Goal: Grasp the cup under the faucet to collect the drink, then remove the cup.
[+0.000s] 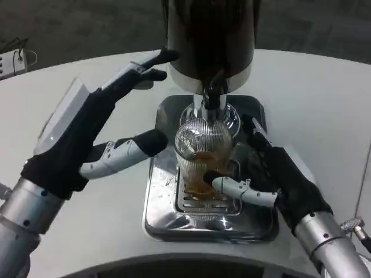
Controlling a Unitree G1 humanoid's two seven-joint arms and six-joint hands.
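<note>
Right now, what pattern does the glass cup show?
Vertical ribbing, clearest in the head view on the cup.

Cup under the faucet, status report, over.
Right hand open beside cup, amber drink inside. Left hand open, raised beside dispenser. Cup on drip tray under faucet. Nothing blocking.

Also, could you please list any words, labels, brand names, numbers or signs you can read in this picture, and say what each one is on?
None can be read.
The dark drink dispenser, its faucet, the ribbed glass cup and the steel drip tray show no lettering.
The left hand and right hand carry no visible markings.
The white device at the far left edge is too small and blurred to tell.
</note>
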